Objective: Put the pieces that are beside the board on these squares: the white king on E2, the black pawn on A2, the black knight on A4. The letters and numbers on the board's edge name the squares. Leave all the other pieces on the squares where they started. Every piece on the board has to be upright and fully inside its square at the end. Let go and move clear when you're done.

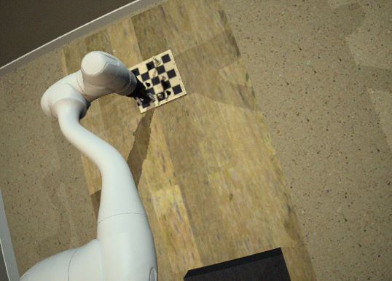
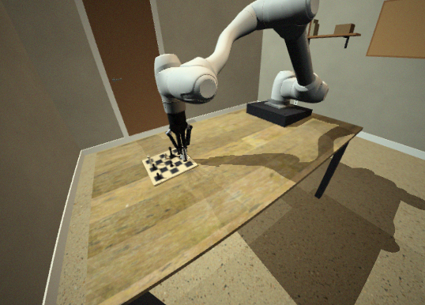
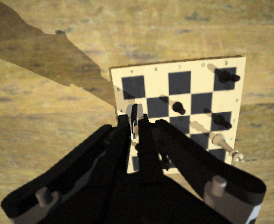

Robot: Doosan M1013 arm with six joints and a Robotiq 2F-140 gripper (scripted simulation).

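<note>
A long wooden table [image 2: 245, 191] with dark legs stands in a room with a speckled tan floor [image 2: 316, 262], grey-beige walls, a brown door [image 2: 126, 61] on the far left, a small wall shelf [image 2: 336, 35] and a cork-coloured board [image 2: 399, 27] on the far right. The white six-joint arm [image 2: 237, 33] rises from a black base block [image 2: 294, 118] at the table's far right end and reaches over to the small black-and-cream chessboard [image 2: 187, 168] on the far left part of the table.

The black two-finger gripper [image 3: 136, 124] points down over the near-left edge of the board in the wrist view, its fingers drawn almost together on a thin dark piece [image 3: 133, 120], seemingly one of the black pieces, though which one is too small to tell. Several other dark pieces stand on the squares, and a pale piece [image 3: 221, 142] stands near the board's right edge, its top leaning out over that edge in the view.
</note>
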